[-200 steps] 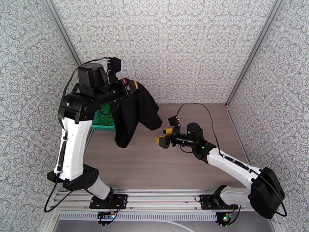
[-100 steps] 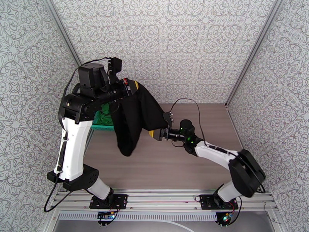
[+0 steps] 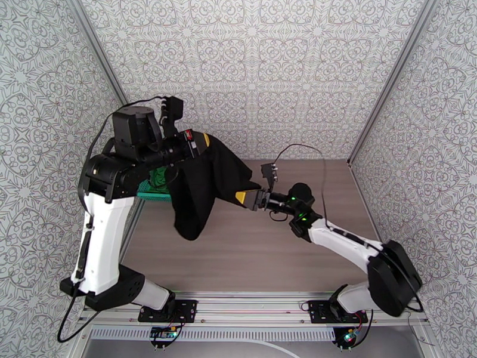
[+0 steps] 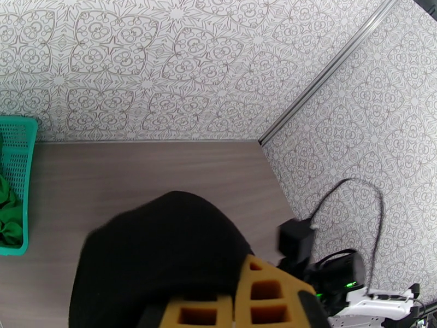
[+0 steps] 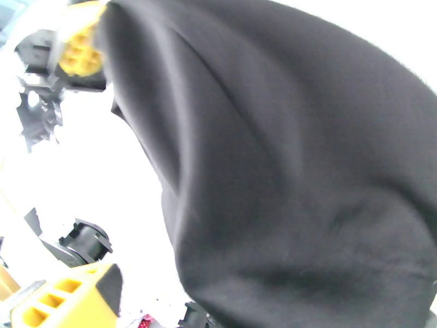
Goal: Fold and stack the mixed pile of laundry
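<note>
The black garment (image 3: 203, 186) hangs in the air above the table's left half, and my left gripper (image 3: 201, 140) is shut on its top edge. In the left wrist view the yellow fingers (image 4: 262, 293) pinch the black cloth (image 4: 164, 252). My right gripper (image 3: 243, 197) is at the garment's right edge, still open; one yellow finger (image 5: 60, 302) stands apart from the black cloth (image 5: 284, 176) in front of it, and the other finger is hidden. The green T-shirt (image 3: 160, 179) lies bunched in the basket, also visible in the left wrist view (image 4: 8, 214).
The teal mesh basket (image 3: 146, 191) sits at the table's left edge against the wall (image 4: 19, 143). Patterned walls close in the left, back and right sides. Bare wooden tabletop (image 3: 250, 258) stretches under and in front of the hanging cloth.
My right arm has reached left from mid-table to the black garment's right edge, its jaws narrowing slightly. The left arm shifted a little left, still holding the garment aloft.
</note>
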